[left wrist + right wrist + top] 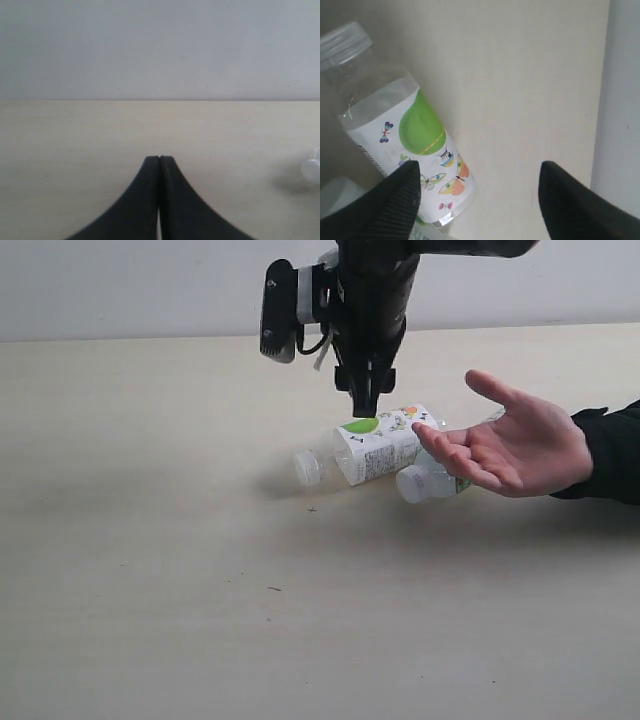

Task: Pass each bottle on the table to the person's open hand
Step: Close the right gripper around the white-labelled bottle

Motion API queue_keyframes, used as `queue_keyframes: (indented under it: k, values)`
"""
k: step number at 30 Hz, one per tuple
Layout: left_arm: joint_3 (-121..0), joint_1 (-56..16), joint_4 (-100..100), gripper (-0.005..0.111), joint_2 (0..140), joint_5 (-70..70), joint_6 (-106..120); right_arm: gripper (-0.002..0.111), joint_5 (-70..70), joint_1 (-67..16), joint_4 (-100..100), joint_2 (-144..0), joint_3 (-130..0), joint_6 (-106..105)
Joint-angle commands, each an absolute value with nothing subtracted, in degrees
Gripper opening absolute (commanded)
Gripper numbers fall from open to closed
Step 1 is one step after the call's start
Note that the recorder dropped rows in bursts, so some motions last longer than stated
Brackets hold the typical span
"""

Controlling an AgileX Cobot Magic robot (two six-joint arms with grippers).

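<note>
The robot's right hand is hanging just above the white-labelled bottle, its fingers spread apart. The bottle is lying on its side on the bench. A second bottle is lying just beside it, partly hidden by the person's open hand. The left hand is resting with its fingers pressed together.

The right gripper points down at a slant with jaws spread, while the left gripper has jaws pressed together.

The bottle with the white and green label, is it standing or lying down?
Lying down: the bottle rests lengthwise on the table, its cap pointing sideways.
</note>
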State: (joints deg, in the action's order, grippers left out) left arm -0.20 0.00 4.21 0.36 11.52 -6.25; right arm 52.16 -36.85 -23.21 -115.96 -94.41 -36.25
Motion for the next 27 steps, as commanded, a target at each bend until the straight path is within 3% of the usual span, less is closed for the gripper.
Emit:
queue_keyframes:
  k: [1,17,27]
  values:
    - [0.0,0.0,4.4,0.0,0.0,11.4,-6.3,0.068,52.0,-36.7,-23.5,-117.1,-94.9,-40.6]
    - [0.0,0.0,4.4,0.0,0.0,11.4,-6.3,0.079,55.7,-36.7,-18.4,-121.2,-94.9,-55.0]
    - [0.0,0.0,4.4,0.0,0.0,11.4,-6.3,0.079,55.7,-36.7,-18.3,-124.3,-94.9,-57.9]
